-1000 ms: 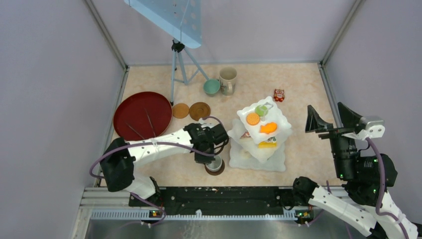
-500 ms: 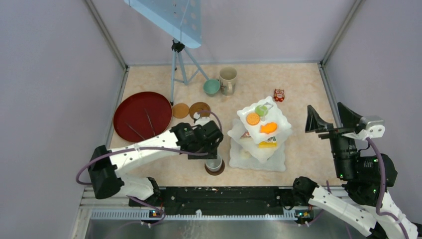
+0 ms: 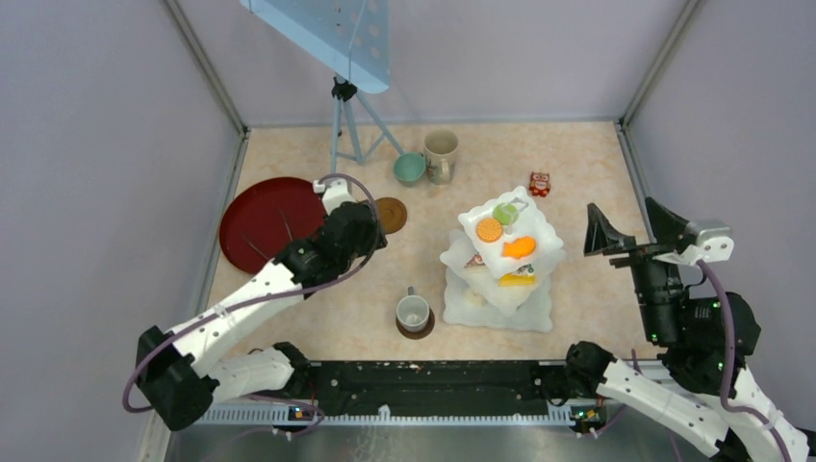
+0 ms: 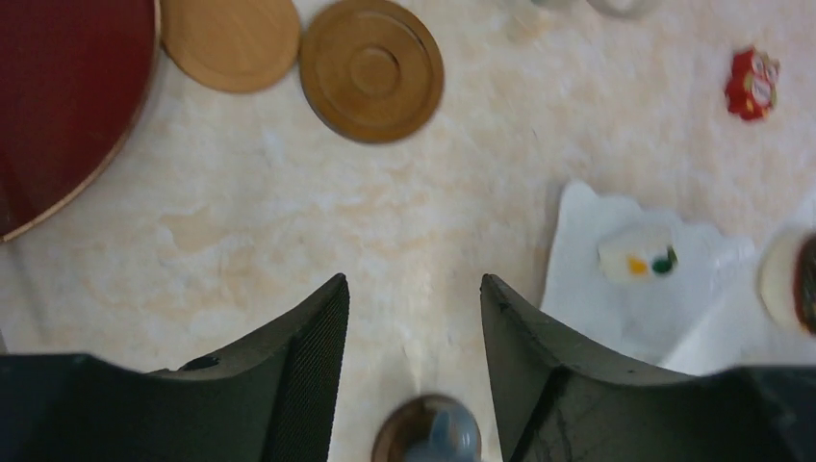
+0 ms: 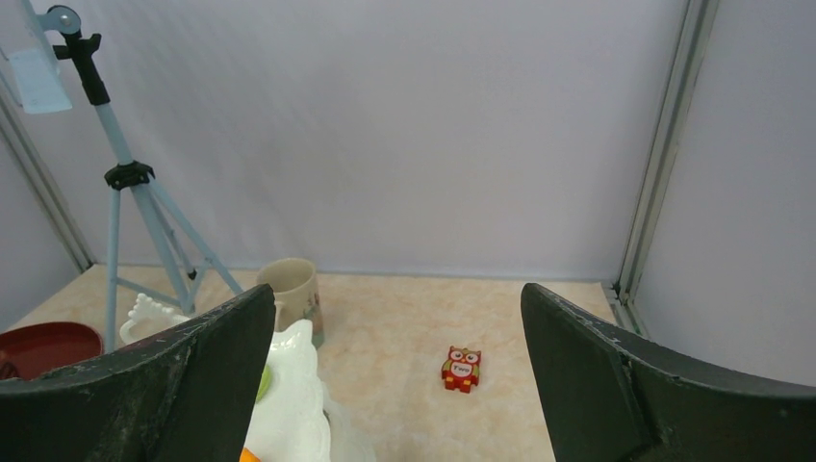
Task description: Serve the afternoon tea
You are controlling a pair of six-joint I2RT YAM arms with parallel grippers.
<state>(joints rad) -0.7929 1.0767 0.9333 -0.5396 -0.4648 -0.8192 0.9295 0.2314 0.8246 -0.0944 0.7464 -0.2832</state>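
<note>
The small grey mug (image 3: 413, 312) stands on a brown coaster (image 3: 420, 330) left of the white three-tier stand (image 3: 462, 252), which holds toy cakes and cookies such as an orange cookie (image 3: 489, 230). My left gripper (image 3: 369, 234) is open and empty, raised between this mug and the two other coasters; the wrist view (image 4: 414, 284) shows the light coaster (image 4: 229, 40), the darker one (image 4: 371, 69) and the mug's edge (image 4: 441, 443). The teal mug (image 3: 409, 168) and the tall beige mug (image 3: 442, 154) stand at the back. My right gripper (image 3: 630, 226) is open and empty, right of the stand.
A round dark-red tray (image 3: 252, 207) with thin metal tongs (image 3: 289, 231) lies at the left. A red owl toy (image 3: 539, 184) lies behind the stand and shows in the right wrist view (image 5: 462, 369). A tripod (image 3: 342, 125) stands at the back left. Walls enclose the table.
My left gripper has let go of the grey mug, left it on its coaster, and pulled up and back to the left toward the other coasters. The right arm has barely moved.
</note>
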